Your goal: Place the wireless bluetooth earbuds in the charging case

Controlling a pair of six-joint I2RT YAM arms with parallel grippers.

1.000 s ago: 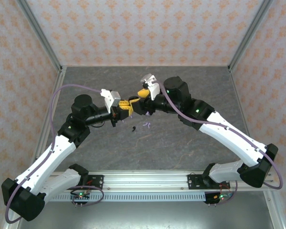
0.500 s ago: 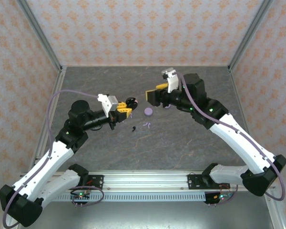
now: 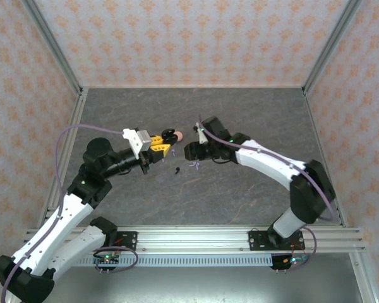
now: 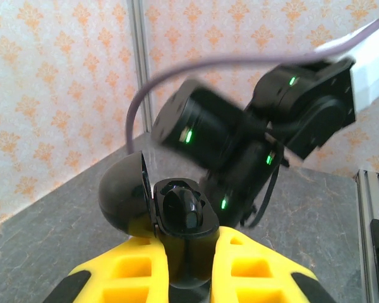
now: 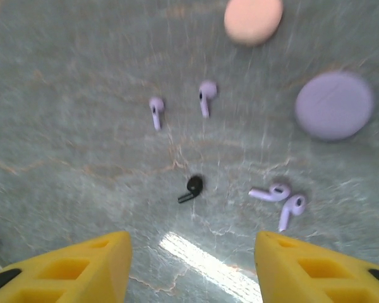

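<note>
Counter [image 3: 240, 189] of grey marbled stone carries the loose pieces, and both arms reach in over its middle, the left arm [image 3: 82, 183] from one side and the right arm [image 3: 265, 161] from the other. The left claw [image 4: 189, 249] is closed narrow around a black case [image 4: 180, 214], held up off the counter with its lid swung open; whether a bud already sits inside I cannot tell. The right claw [image 5: 192, 252] hangs low over the stone with its yellow fingers spread wide and nothing between them. Ahead of it lie a lilac case [image 5: 335, 104] to the right and a pink case [image 5: 253, 19] at the far edge, both shut. Smaller again are a far lilac pair [image 5: 206, 96] and a near lilac pair [image 5: 270, 192], the latter off to the right. The black earbud [image 5: 191, 187] matters most: it lies on the counter just ahead of the right claw, almost centred in the open gap, head away and to the right, stem slanting back to the left. The right arm is clearly nearer, and I judge the claw would need some turning so its fingers close across that slanted stem.
</note>
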